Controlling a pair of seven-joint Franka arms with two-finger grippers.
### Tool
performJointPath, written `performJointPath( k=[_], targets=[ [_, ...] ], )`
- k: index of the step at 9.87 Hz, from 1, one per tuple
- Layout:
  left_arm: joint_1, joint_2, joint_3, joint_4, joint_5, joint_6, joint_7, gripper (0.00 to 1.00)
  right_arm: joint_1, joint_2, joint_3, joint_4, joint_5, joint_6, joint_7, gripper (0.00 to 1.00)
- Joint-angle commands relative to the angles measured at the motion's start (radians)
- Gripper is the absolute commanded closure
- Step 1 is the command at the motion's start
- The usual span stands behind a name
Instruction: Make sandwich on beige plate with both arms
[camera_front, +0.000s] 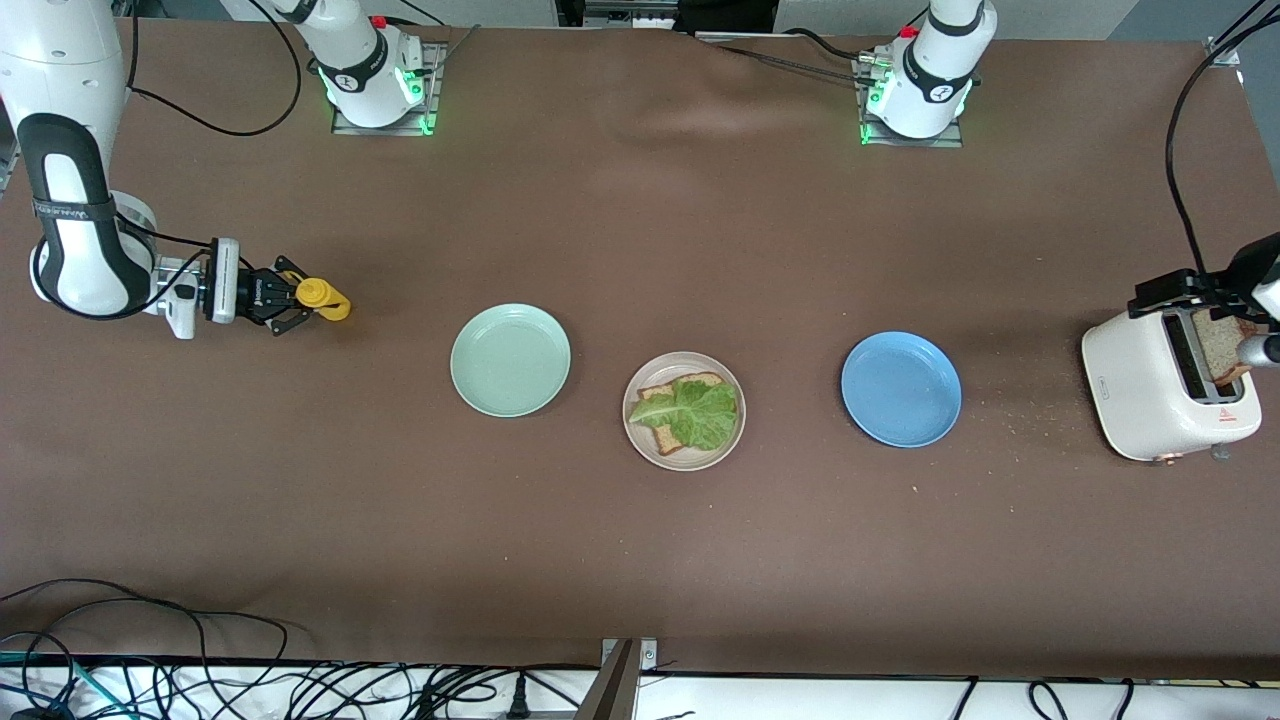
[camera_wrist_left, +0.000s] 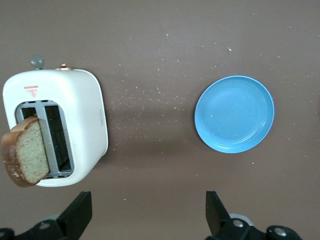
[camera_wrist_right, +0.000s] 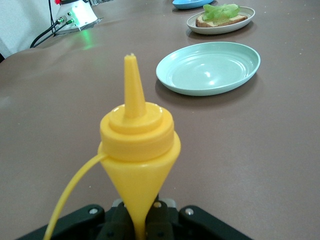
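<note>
Beige plate (camera_front: 684, 455) is sitting mid-desk, between the mint plate (camera_front: 510, 359) & the blue plate (camera_front: 900, 388), a bit nearer the front camera than both. On it: one bread slice (camera_front: 668, 392) w/ a lettuce leaf (camera_front: 697, 412) lying on top. No top slice yet, so the sandwich looks abt two-thirds built.

The missing slice (camera_wrist_left: 26, 156) is sticking up out of the toaster (camera_front: 1160, 390) at the left arm's end of the desk, leaning out of the slot, crust showing.

Left claw (camera_wrist_left: 147, 212) is hanging over the desk just beside the toaster, fingers spread wide, gripping nothing. Right claw (camera_front: 292, 297) is waiting over the desk at the right arm's end, clamped tight on a yellow squeeze bottle (camera_front: 324, 297), nozzle pointing up.

Handling, as a guess: the slice is prob light, dry & fairly stiff if toasted, but crumbly. Crumbs (camera_wrist_left: 145, 107) are already lying scattered on the desk between toaster & blue plate. Best hold is likely across the flat faces near the top crust, where it's standing clear of the slot; a gentle pinch, since a hard squeeze could crack it. Lifting straight up should keep it from snagging in the slot. Lettuce is soft & floppy and may be shifting if the slice gets dropped on it off-centre.
</note>
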Motion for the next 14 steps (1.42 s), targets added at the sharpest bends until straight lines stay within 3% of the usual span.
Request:
performJointPath(
  k=[1, 2, 3, 4, 5, 6, 8, 12, 14],
  targets=[
    [0.032, 0.023, -0.003, 0.025, 0.008, -0.012, 0.01, 0.0, -0.006, 0.025, 0.004, 0.008, 0.035, -0.009, -0.041, 0.92],
    [0.064, 0.029, -0.003, 0.025, 0.011, -0.014, 0.013, 0.0, -0.011, 0.027, 0.004, 0.01, 0.049, -0.009, -0.041, 0.81],
    [0.099, 0.034, -0.003, 0.013, 0.035, -0.012, 0.028, 0.0, -0.011, 0.027, 0.004, 0.011, 0.052, -0.009, -0.04, 0.43],
    [0.13, 0.038, -0.003, 0.014, 0.086, -0.009, 0.102, 0.0, -0.011, 0.028, 0.005, 0.011, 0.061, -0.011, -0.04, 0.17],
    [0.168, 0.069, -0.003, 0.024, 0.097, 0.006, 0.145, 0.0, -0.012, 0.037, 0.005, 0.013, 0.066, -0.011, -0.04, 0.06],
    [0.194, 0.083, -0.003, 0.015, 0.097, 0.042, 0.148, 0.0, -0.012, 0.039, 0.005, 0.016, 0.066, -0.012, -0.04, 0.0],
    [0.23, 0.133, -0.003, 0.004, 0.114, 0.092, 0.148, 0.0, -0.031, 0.04, 0.005, 0.028, 0.066, -0.031, -0.037, 0.0],
    [0.323, 0.112, -0.006, -0.163, 0.115, 0.276, 0.214, 0.0, -0.092, 0.065, 0.004, 0.063, 0.047, -0.061, -0.041, 0.0],
    [0.339, 0.111, -0.006, -0.197, 0.114, 0.302, 0.225, 0.0, -0.145, 0.086, 0.004, 0.105, -0.015, -0.078, -0.029, 0.0]
  ],
)
